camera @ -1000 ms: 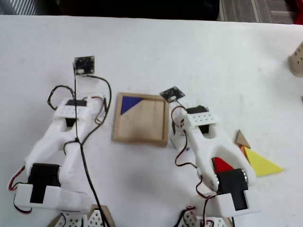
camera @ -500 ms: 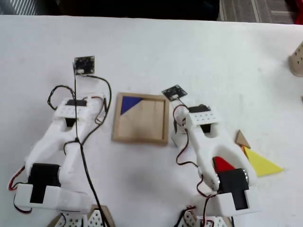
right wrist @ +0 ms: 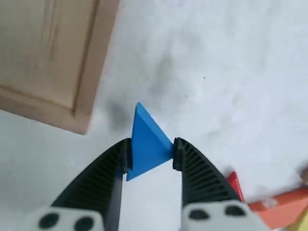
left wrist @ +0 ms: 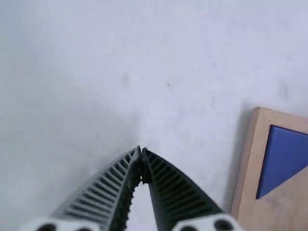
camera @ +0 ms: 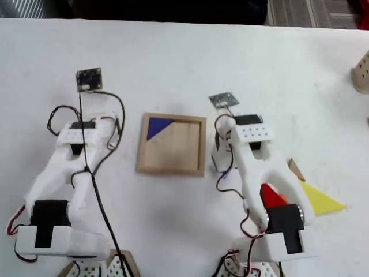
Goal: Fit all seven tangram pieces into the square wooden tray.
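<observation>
We saw the white table (camera: 173,52) carrying the square wooden tray (camera: 170,169) between the two arms. The left gripper (left wrist: 141,161) was over bare table just beside the tray, its jaws pressed together on nothing. The right gripper (right wrist: 151,149), near the tray's opposite side, pinched a light blue triangle (right wrist: 147,139) by its edges. Outside the right arm lay a yellow triangle (camera: 320,199). A dark blue triangle (camera: 157,127) sat in the tray's far left corner. A red piece (camera: 270,195) showed partly under that arm, with a small brown triangle (camera: 296,169) near it.
</observation>
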Controlling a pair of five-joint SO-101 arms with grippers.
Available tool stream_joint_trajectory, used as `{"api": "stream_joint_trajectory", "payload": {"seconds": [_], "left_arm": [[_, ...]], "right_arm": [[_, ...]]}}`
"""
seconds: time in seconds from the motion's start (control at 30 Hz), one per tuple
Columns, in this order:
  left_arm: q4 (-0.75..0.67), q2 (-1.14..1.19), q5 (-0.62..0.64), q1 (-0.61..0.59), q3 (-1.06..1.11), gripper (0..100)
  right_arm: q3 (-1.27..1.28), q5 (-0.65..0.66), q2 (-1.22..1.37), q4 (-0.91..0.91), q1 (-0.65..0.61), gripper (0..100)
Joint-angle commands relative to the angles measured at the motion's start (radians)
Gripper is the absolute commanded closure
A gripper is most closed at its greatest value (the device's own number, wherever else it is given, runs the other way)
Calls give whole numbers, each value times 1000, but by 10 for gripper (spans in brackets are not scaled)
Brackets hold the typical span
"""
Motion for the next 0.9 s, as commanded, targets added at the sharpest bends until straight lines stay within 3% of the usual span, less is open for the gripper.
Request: {"api": "stream_joint_trajectory", "payload": {"seconds": [0.0,0.13,0.37,0.57,0.73,0.87], "left_arm": [[-26,-51,-2,-13,-51,977],[-26,-51,-2,-13,-51,977],[-26,-51,-2,-13,-52,977],[-26,-51,-2,-13,-52,977],[-26,-53,-3,-7,-52,977],[-17,-97,-3,-5,-40,978]], "right_arm": [[-141,-103,-8,62,-48,981],[-226,-218,-2,59,-150,974],[-236,-333,54,-97,-357,956],[-253,-333,262,-259,-372,872],[-413,-328,278,-71,-348,745],[-519,-278,259,111,-334,710]]}}
